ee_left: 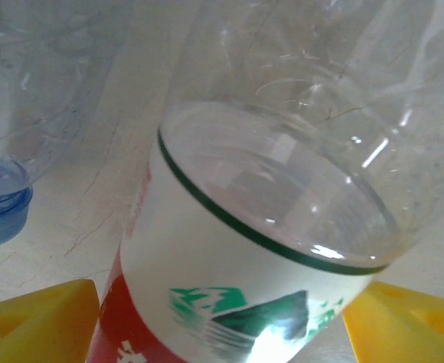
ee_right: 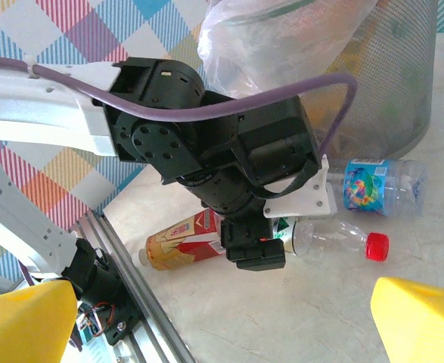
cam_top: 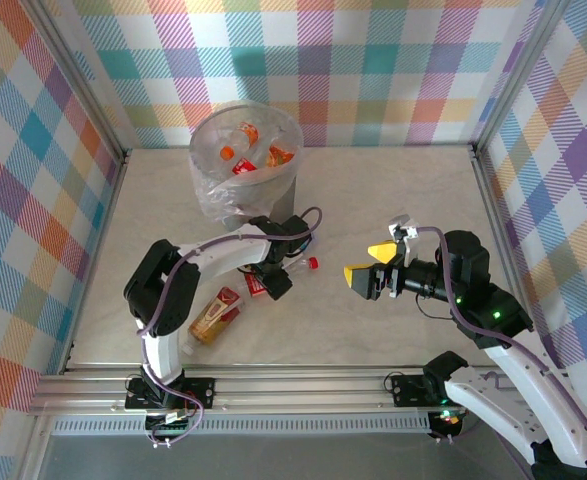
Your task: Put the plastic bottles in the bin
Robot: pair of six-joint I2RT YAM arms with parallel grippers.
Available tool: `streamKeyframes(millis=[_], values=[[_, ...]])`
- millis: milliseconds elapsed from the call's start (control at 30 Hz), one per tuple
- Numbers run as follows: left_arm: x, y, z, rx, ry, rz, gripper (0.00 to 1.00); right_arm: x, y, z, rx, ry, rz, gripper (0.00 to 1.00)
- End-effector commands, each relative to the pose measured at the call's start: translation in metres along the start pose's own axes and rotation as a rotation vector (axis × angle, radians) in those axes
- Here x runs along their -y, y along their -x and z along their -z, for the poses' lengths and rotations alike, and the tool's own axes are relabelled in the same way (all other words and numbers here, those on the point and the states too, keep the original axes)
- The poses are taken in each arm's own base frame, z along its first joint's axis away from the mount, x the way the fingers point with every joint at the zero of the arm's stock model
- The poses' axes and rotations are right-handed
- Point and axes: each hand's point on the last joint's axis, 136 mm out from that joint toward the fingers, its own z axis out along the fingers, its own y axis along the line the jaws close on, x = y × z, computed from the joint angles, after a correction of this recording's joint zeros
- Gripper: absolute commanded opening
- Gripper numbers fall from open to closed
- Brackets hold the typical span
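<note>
left gripper [ee_left: 220, 321]: jaws straddle red-capped clear bottle [cam_top: 298, 267] lying at base of bin [cam_top: 208, 190], can't tell if squeezing | right gripper [cam_top: 365, 262]: wide apart, empty, right of bin | brown bottle [cam_top: 215, 315]: lying near bin base | several bottles [cam_top: 258, 150]: inside bin

Clear bottle [ee_left: 282, 219] cut off at the view's edges, its label print [ee_left: 229, 310] blurred.

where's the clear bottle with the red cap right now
The red-capped clear bottle lies left of centre in the top view, just in front of the bin, between the fingers of the left gripper, the brown bottle beside it.
</note>
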Motion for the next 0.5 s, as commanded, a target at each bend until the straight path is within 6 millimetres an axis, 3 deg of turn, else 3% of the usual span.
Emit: streamKeyframes(millis=[0, 267, 367, 467], values=[[0.002, -0.004, -0.003, -0.038, 0.016, -0.035, 0.81, -0.001, -0.002, 0.001, -0.004, 0.005, 0.011, 1.0], [0.012, 0.014, 0.0, 0.018, -0.027, -0.023, 0.68, 0.001, -0.004, 0.0, -0.009, -0.003, 0.011, 1.0], [0.019, 0.026, 0.003, 0.053, -0.044, -0.024, 0.59, 0.001, -0.004, 0.0, -0.009, -0.006, 0.013, 1.0], [0.033, 0.041, 0.011, 0.096, -0.1, -0.027, 0.59, 0.002, -0.005, 0.001, -0.011, -0.011, 0.011, 1.0]])
